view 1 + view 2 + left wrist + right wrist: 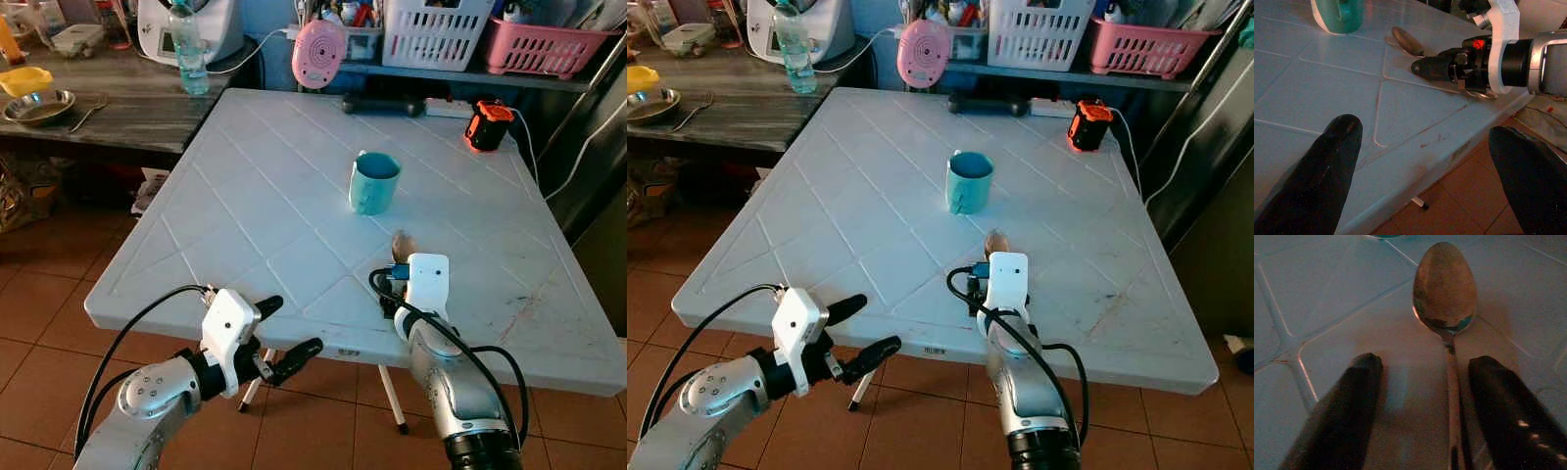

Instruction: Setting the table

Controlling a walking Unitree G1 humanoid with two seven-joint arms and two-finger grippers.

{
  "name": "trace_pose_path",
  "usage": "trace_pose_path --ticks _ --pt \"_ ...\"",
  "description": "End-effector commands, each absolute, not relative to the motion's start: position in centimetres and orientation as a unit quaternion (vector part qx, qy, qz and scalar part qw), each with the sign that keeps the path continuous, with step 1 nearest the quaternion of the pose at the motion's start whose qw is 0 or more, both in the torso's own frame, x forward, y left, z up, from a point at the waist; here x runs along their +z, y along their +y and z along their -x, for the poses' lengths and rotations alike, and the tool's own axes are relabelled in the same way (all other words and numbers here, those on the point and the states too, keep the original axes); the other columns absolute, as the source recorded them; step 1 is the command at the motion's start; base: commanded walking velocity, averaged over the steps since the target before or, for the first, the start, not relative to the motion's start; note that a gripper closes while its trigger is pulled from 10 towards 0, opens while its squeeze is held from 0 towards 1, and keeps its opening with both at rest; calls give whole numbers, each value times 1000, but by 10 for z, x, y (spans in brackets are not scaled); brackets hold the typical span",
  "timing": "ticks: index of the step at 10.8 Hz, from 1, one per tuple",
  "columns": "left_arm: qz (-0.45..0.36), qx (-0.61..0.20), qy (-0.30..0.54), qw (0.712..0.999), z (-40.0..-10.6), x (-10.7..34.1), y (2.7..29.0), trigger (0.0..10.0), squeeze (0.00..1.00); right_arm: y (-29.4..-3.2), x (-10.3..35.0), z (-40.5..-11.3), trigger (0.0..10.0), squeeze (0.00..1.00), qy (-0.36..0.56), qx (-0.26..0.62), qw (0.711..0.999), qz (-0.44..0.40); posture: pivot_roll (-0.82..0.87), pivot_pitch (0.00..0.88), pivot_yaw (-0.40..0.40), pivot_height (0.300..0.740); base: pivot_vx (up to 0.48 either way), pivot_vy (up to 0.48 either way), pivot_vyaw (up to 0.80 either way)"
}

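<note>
i am looking down on the big white plastic table with the moulded diamond pattern (255, 196), and by my reading the setting is only partly laid: the teal ceramic mug (373, 182) is standing upright near the middle of the top, and the metal spoon with the oval bowl (1445, 284) is lying flat on the surface between the mug and the near edge, its bowl pointing toward the mug. i am seeing no plate, fork or knife on the table, so i am judging most of the place setting as not yet done. the dark wooden counter (118, 108) beyond the far left corner is carrying a steel bowl (37, 106), which may be what is wanted next, though i am only guessing. my right gripper (1422, 406) is sitting low over the table just inside the near edge, its two black fingers spread moderately apart and straddling the spoon's handle; the handle is running closer to one finger, and i am not seeing either finger pressing on it, so the spoon is resting on the table rather than being held. my left gripper (279, 333) is hanging off the near edge, about level with the tabletop, its fingers spread wide and holding nothing.
</note>
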State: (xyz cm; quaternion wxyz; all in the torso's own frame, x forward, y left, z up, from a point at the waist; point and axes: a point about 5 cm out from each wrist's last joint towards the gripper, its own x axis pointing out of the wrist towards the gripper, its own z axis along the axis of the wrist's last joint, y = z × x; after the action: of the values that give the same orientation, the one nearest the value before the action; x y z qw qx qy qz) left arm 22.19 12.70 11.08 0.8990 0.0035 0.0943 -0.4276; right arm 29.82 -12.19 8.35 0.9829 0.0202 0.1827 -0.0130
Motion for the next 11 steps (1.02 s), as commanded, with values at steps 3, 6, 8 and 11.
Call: trace_pose_path --ticks 3,6,8,11 --pt "-7 -434 90 896 -224 117 126 10000 0 -135 56 -286 0 0 255 -48 966 -8 106 73 -23 740 0 0 0" --pt "-3 -435 92 896 -223 119 126 10000 0 -147 47 -276 0 0 275 -70 959 -16 109 73 -22 740 0 0 0" --pt "-4 -436 95 895 -223 117 127 10000 0 -151 44 -273 0 0 280 -78 957 -21 110 74 -19 740 0 0 0" --pt "-5 -441 102 892 -225 117 128 10000 0 -158 38 -268 0 0 296 -105 948 -44 110 78 -7 740 0 0 0"
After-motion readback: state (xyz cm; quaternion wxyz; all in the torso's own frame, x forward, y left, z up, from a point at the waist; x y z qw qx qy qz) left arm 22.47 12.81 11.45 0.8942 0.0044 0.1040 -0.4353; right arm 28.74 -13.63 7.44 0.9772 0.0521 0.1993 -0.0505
